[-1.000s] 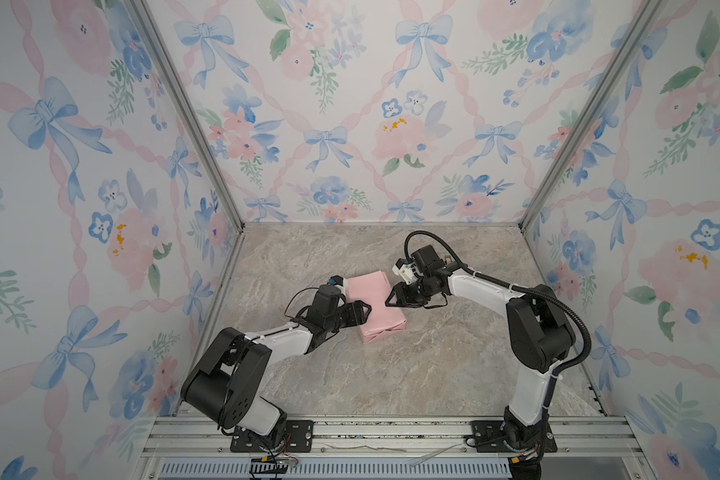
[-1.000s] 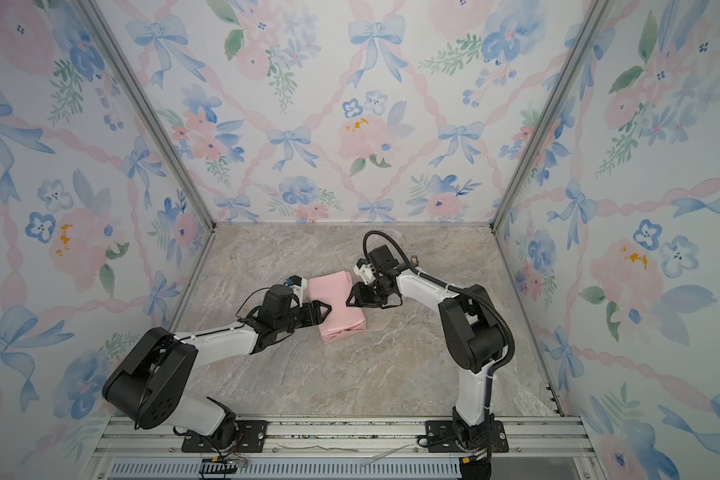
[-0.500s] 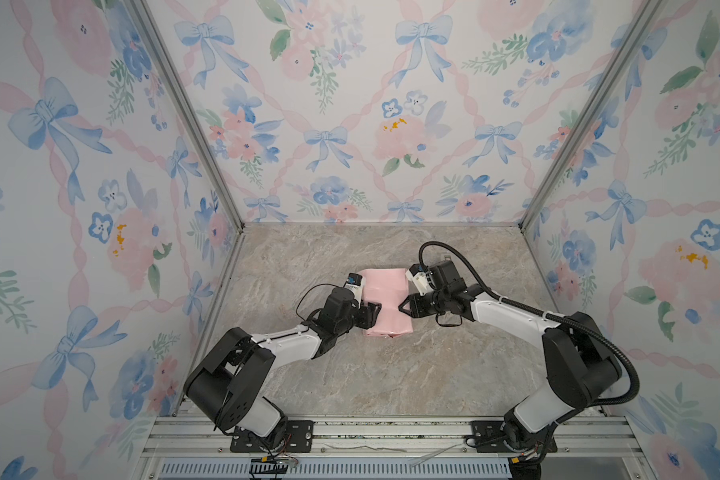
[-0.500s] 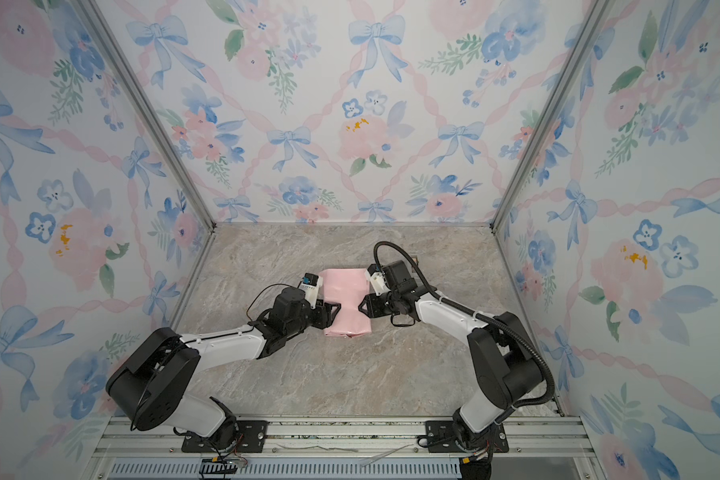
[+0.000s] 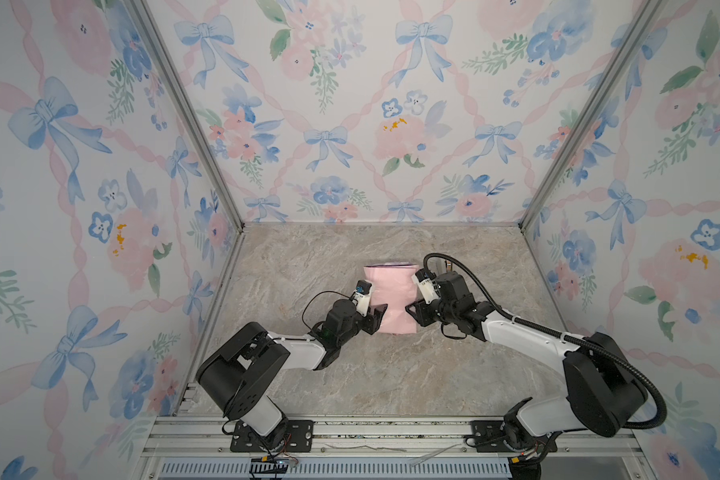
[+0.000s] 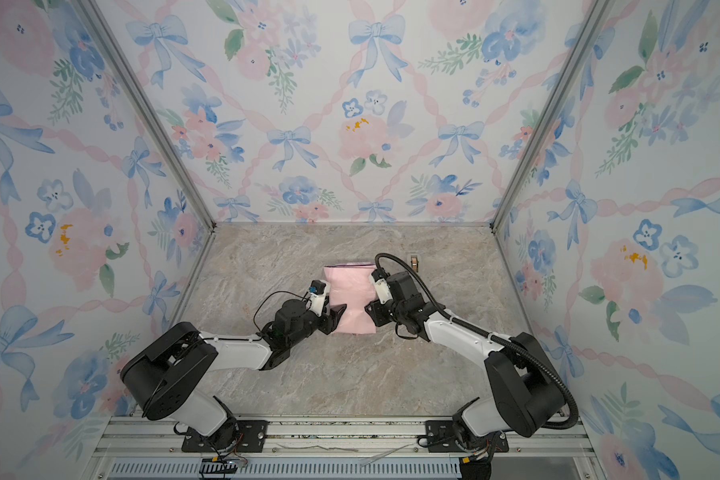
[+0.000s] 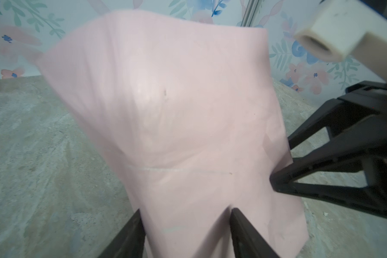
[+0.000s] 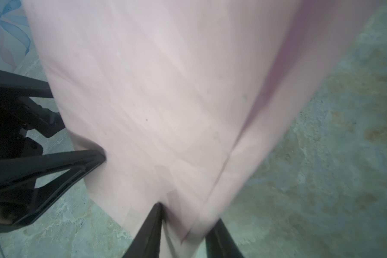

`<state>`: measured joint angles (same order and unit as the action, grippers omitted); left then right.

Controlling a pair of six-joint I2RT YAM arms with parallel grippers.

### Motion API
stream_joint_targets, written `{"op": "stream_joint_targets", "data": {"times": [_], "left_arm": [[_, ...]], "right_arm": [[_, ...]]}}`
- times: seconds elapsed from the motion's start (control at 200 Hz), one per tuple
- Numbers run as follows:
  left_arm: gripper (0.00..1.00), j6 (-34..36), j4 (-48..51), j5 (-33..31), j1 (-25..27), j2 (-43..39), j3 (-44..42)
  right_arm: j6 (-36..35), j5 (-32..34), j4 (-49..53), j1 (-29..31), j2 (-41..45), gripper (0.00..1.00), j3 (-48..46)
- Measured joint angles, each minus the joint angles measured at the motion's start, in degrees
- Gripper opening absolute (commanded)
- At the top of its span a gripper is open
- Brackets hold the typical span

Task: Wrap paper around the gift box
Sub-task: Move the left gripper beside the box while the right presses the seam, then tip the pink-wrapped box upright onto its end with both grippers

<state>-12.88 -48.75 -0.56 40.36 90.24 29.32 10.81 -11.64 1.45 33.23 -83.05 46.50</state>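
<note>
The paper (image 5: 391, 299) is held bunched at the middle of the surface (image 5: 308, 374), pinched by the left claw (image 7: 186, 210) and the right claw (image 8: 188, 212), both partly closed. Light, limp and easily torn, it is judged best gripped at folds.

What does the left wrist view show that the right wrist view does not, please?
Only the left wrist view shows a white tube-shaped part near the right gripper. Only the right wrist view shows a lilac strip, the other face of the paper. Both show the pale pink paper with the marble table behind it, and the left gripper and right gripper holding its edges.
</note>
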Motion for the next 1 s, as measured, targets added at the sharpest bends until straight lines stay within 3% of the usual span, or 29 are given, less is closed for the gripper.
{"op": "stream_joint_targets", "data": {"times": [0.635,0.84,1.0], "left_arm": [[0.59,6.80,-13.25,1.01,2.45,4.33,4.20],[0.56,8.22,-26.62,2.95,4.15,9.11,-2.99],[0.56,8.22,-31.17,2.89,5.92,12.26,-7.67]], "right_arm": [[-3.21,8.37,-0.81,0.31,12.39,0.32,-5.55],[-3.65,8.55,-2.64,0.85,16.09,0.32,-11.56],[-3.58,8.41,-4.33,2.19,17.64,0.32,-15.96]]}}
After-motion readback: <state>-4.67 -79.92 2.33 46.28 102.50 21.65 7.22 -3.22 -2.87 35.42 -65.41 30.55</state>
